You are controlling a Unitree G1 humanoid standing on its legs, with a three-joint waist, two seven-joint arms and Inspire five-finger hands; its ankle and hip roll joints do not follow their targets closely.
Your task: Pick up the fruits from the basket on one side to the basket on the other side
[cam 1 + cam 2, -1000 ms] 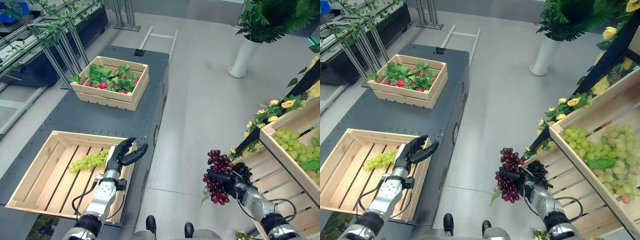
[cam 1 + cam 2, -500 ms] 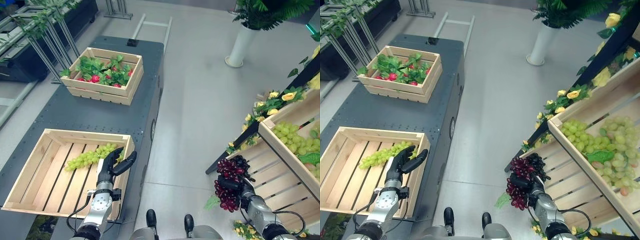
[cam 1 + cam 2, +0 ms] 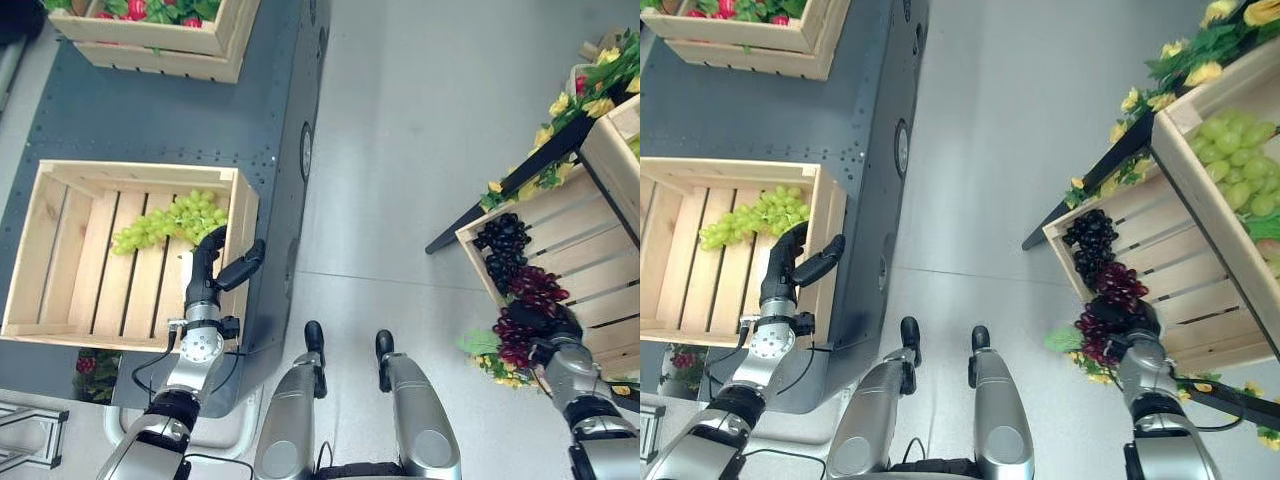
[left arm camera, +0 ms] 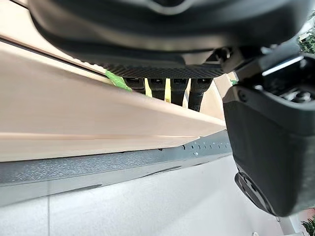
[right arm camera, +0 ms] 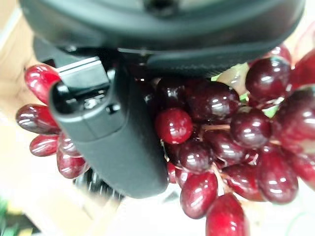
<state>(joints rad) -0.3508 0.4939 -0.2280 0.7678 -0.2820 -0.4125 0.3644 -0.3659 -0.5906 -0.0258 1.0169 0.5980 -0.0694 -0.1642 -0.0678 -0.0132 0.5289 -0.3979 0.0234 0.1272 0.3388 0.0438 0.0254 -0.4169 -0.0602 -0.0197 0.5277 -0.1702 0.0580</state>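
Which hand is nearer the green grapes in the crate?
Left. The left hand sits at the crate's right wall, just below the green grapes. The right hand is far across the floor, holding red grapes.

Red grapes [image 5: 216, 132] are seen glossy & smooth; crate [image 3: 60, 255] is made of pale, matt slatted wood; cart top [image 3: 150, 120] is finished in dark, matt, speckled metal.
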